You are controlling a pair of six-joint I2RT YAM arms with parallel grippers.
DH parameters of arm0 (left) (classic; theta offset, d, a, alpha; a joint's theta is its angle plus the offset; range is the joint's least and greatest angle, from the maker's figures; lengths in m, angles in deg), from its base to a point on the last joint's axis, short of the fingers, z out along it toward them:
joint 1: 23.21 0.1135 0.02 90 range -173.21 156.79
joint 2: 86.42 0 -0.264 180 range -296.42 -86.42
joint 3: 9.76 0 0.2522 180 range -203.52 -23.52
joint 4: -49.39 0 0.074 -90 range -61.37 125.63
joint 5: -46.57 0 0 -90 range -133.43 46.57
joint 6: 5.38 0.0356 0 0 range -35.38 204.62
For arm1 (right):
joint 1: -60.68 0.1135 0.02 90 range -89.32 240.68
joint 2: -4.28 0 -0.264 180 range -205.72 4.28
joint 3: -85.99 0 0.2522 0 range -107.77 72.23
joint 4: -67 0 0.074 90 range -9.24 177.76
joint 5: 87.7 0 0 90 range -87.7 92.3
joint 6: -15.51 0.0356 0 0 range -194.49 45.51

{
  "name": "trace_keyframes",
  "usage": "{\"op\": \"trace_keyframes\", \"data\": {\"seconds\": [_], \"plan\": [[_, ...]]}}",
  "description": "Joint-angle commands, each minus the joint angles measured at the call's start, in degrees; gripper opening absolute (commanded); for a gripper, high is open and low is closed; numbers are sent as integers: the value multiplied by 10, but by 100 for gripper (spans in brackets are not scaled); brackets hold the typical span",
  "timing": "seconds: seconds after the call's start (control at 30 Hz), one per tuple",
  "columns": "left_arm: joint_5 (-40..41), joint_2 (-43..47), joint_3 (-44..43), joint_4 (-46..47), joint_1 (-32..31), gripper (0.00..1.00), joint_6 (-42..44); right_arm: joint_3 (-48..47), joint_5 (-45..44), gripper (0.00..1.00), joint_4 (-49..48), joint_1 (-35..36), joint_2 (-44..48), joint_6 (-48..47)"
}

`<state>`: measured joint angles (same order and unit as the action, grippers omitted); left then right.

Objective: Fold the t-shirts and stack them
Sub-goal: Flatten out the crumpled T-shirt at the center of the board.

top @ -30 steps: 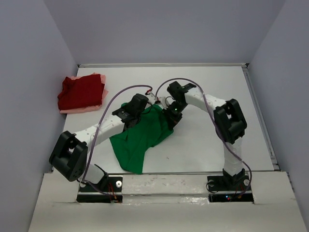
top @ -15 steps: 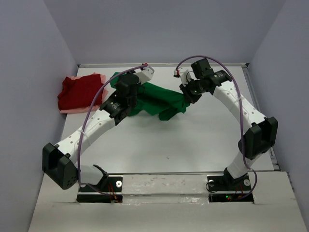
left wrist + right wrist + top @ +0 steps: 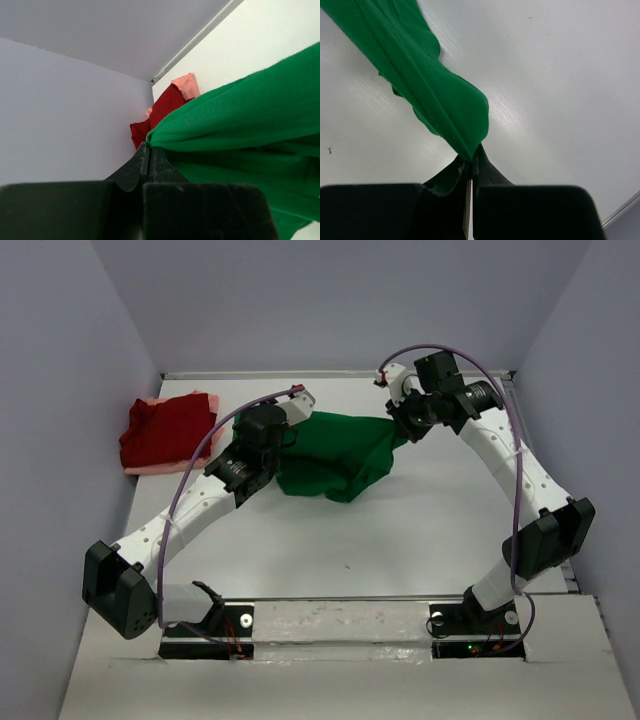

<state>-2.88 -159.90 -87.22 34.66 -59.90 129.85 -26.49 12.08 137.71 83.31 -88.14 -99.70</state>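
The bright green t-shirt (image 3: 335,455) hangs stretched between both grippers over the far middle of the table. My left gripper (image 3: 268,432) is shut on its left edge; in the left wrist view the green t-shirt (image 3: 240,125) runs from the left gripper (image 3: 148,146). My right gripper (image 3: 405,425) is shut on its right corner; in the right wrist view the green t-shirt (image 3: 435,95) rises from the right gripper (image 3: 471,159). The dark red t-shirt (image 3: 168,430) lies folded on the pale pink t-shirt (image 3: 165,468) at the far left, also in the left wrist view (image 3: 160,107).
The white table (image 3: 400,540) is boxed by grey walls at the back and both sides. A raised rim (image 3: 540,470) runs along the right edge. Both arm bases (image 3: 340,625) sit at the near edge.
Both grippers lifted the green shirt from the near middle toward the back of the table, then spread apart, the right one going right, so the shirt now hangs stretched wider.
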Motion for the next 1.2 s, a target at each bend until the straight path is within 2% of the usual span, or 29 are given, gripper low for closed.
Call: {"op": "trace_keyframes", "data": {"seconds": [0.0,0.17,0.37,0.47,0.63,0.83,1.17], "plan": [[37,27,-14,40,2,0,22,-51,-51,0,-10,-14,26,-13],[46,22,-58,44,3,0,38,-64,-126,0,-26,-19,42,-29],[48,18,-106,41,3,0,49,-74,-150,0,-44,-30,75,-34],[38,13,-145,17,6,0,18,-97,-158,0,-47,-43,89,-28],[-51,13,-233,-107,34,0,-87,-102,-184,0,-64,-81,119,-30],[-97,57,-215,-131,72,0,-104,-68,-186,0,-75,-112,187,-34],[-281,114,-267,-215,159,0,-161,-86,-144,0,-61,-139,232,-15]]}}
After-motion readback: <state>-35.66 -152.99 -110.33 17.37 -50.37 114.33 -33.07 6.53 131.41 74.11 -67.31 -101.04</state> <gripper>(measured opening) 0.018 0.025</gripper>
